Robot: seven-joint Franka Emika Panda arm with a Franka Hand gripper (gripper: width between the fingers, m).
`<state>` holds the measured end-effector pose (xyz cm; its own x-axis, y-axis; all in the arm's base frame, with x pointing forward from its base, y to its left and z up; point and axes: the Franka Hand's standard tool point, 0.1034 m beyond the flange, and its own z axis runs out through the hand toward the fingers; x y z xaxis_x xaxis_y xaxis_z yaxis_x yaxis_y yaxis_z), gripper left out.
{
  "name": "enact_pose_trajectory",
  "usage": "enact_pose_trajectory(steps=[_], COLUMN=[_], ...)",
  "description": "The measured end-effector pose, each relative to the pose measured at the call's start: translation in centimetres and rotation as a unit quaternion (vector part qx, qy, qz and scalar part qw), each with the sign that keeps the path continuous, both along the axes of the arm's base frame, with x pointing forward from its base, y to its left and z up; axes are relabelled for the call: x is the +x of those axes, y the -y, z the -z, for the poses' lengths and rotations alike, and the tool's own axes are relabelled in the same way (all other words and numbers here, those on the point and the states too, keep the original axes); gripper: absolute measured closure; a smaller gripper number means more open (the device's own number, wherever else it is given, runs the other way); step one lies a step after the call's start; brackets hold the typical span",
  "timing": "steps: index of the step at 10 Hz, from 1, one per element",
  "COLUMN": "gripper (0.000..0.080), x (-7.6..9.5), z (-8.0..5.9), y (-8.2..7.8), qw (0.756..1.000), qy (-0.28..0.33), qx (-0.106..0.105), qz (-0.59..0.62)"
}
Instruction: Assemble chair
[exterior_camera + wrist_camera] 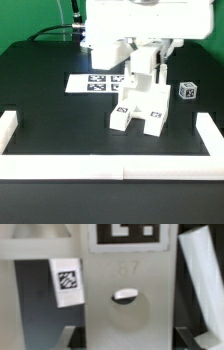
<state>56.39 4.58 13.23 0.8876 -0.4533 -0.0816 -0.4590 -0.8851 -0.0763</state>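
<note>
Black table (40, 110), edged front and sides by the white border rail (100, 165). The arm (125, 22) hangs over mid-table, wrist pointing down. The marker board (92, 82) lies flat on the exterior view's left of the arm.

Chair (140, 105): partly assembled, standing mid-table directly under the wrist, near the marker board's corner. It is white and blocky. Two stubby feet face the camera, each with a black-and-white tag, and a narrower upright piece rises from them toward the wrist. A loose tagged block (186, 91) sits well apart on the exterior view's right, not yet joined.

Gripper (127, 336): the wrist view shows its fingers (70, 335) one on each side of a white slab (125, 314), jaws closed on the slab, holding it.

Key relation: the slab is held between the jaws, its long axis running away from the wrist, and the jaws span its short width. Judgement: the jaws have it across the narrow way, with no turn of the wrist needed.

Small things:
- A round hole (123, 295) in the slab face, with something pale inside.
- A large square tag (125, 232) at the slab's far end.
- A smaller tag (67, 280) on a neighbouring white piece just beside the slab.
</note>
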Motion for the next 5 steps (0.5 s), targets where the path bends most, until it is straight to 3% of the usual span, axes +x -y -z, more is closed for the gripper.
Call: enact_pose_trajectory(steps=[5], gripper=[0.0511], x=[-0.12], z=[0.34], y=[-0.05], qw=[1.0], qy=[-0.003], qx=[-0.001], qz=[0.0])
